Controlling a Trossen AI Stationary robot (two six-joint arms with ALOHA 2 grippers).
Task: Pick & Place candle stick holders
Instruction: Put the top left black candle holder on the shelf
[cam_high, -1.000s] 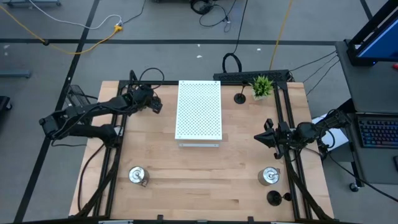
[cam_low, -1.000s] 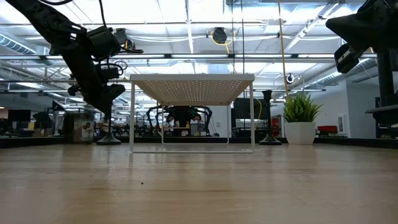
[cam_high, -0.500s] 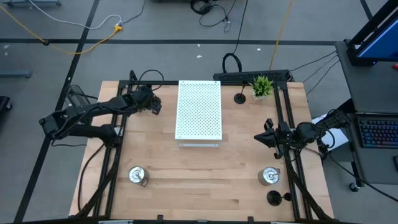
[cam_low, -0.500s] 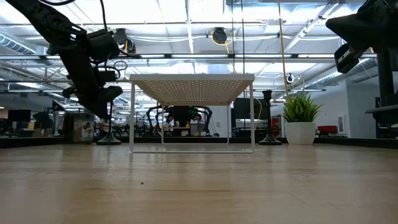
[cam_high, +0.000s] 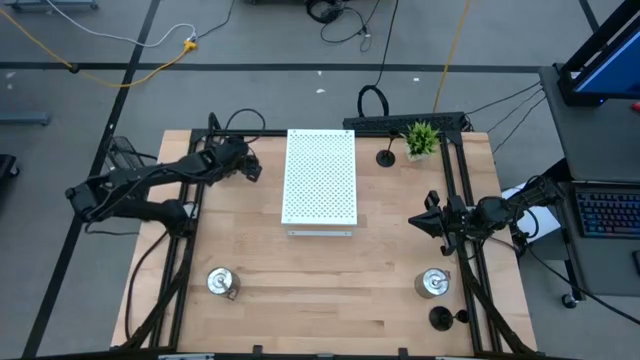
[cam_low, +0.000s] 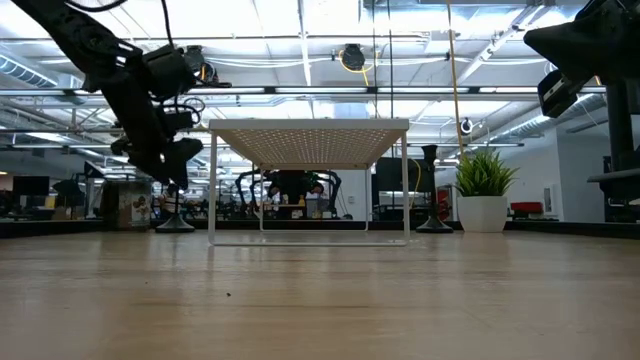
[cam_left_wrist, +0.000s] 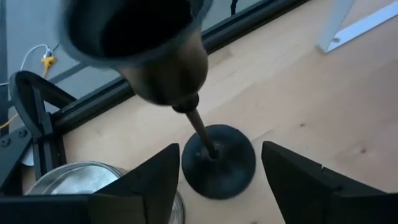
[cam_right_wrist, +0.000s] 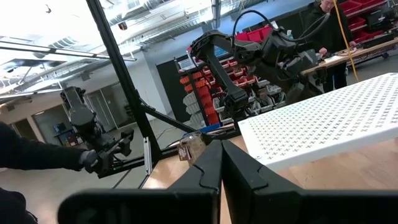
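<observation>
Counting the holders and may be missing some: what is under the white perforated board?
From the low view, only bare tabletop shows beneath the white perforated board, between its legs. From above, the board hides that spot.

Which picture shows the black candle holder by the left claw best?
The left wrist view: the black candle stick holder fills it, standing upright between the left gripper's open fingers, cup, stem and round base all clear. The low view shows only its base below the gripper. In the high view the arm hides it.
</observation>
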